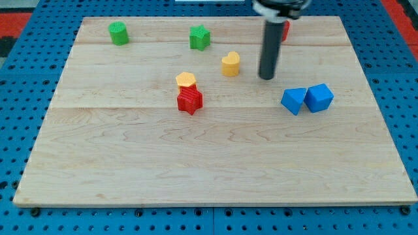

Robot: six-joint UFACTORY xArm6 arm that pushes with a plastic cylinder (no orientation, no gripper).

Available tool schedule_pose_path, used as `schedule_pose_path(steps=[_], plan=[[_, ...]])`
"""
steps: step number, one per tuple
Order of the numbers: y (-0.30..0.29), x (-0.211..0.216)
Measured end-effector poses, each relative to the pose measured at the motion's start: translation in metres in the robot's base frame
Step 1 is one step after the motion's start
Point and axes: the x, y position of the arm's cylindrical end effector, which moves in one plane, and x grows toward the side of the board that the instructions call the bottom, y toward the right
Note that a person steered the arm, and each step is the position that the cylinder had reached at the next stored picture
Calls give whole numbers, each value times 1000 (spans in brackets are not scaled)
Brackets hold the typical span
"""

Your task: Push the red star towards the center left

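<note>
The red star (190, 100) lies near the middle of the wooden board (130, 163), touching a yellow hexagon block (186, 80) just above it. My tip (266, 77) is on the board to the right of the star, well apart from it, just right of a yellow heart-like block (230, 64).
A green cylinder (118, 32) sits at the top left and a green star (199, 37) at the top middle. A red block (285, 29) is partly hidden behind the rod at the top. Two blue blocks (294, 100) (319, 97) sit side by side at the right.
</note>
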Motion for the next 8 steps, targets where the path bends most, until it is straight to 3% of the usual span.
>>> schedule_pose_path(steps=[2, 3, 8], plan=[[103, -87], [126, -88], [128, -92]])
